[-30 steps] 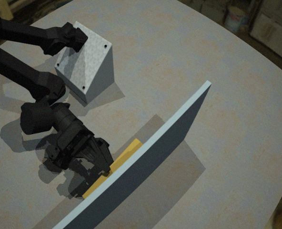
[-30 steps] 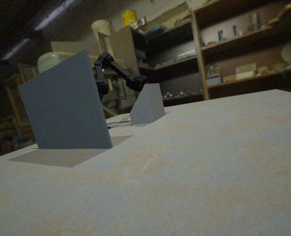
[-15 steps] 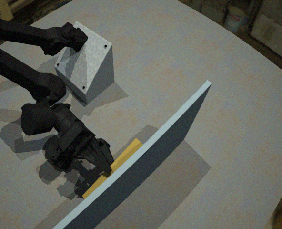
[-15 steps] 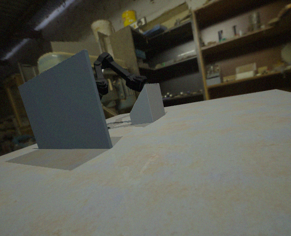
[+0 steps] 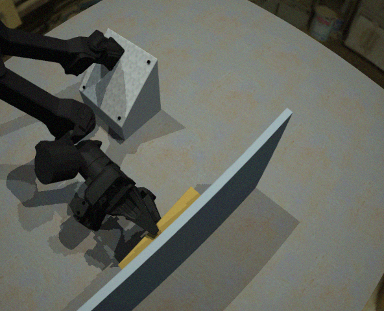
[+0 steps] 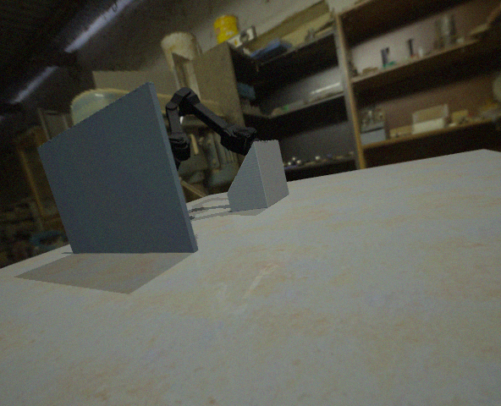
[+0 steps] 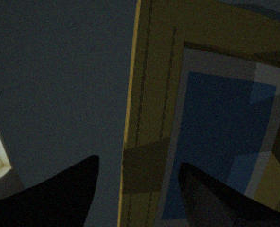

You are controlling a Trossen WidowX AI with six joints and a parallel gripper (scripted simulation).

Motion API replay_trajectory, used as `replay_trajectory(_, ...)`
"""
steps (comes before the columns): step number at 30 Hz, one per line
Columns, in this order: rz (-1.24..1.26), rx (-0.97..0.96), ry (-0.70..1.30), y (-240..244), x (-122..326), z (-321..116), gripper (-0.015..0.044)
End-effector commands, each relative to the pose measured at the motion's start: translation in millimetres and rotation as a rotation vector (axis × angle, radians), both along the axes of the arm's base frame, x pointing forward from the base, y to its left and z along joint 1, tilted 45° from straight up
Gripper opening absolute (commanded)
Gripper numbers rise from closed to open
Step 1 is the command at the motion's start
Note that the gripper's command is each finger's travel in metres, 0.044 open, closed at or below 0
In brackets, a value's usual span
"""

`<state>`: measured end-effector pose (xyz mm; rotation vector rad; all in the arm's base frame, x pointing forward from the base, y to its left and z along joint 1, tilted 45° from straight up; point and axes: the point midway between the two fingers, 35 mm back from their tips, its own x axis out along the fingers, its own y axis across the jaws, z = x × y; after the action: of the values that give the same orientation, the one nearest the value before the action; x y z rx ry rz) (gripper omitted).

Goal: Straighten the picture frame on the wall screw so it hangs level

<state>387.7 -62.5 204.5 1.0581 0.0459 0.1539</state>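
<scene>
The yellow picture frame [image 5: 180,208] [image 7: 151,95] hangs against the front of the upright grey panel [image 5: 185,244] [image 6: 115,188] [image 7: 60,95]. In the wrist view it has a blue picture [image 7: 211,113] and its side bar leans slightly. The screw and the notched strip are hidden, and level cannot be judged exactly. My gripper [image 5: 157,227] [image 7: 139,166] is open at the frame, with its fingers on either side of one side bar. In the wrist view a gap shows between the left finger and the bar's outer edge. The exterior camera sees only the panel's back.
A pale sloped block [image 5: 135,76] [image 6: 250,188] with dark bolt holes stands on the table [image 5: 226,83] [image 6: 329,262] beneath part of the arm. The panel stands close in front of the gripper. Shelves [image 6: 351,87] are in the background.
</scene>
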Motion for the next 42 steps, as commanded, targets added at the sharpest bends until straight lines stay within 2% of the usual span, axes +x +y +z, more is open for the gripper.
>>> replay_trajectory(1, -0.003, -0.005, -0.002, -0.7, 0.2, 0.3, 0.0155)
replay_trajectory(3, -0.003, -0.005, -0.002, -0.7, 0.2, 0.3, 0.0103)
replay_trajectory(10, -0.003, -0.005, -0.002, -0.7, 0.2, 0.3, 0.0056)
replay_trajectory(12, -0.003, -0.005, -0.002, -0.7, 0.2, 0.3, 0.0003)
replay_trajectory(42, -0.003, -0.005, -0.002, 2.0, -0.3, 4.0, 0.0000)
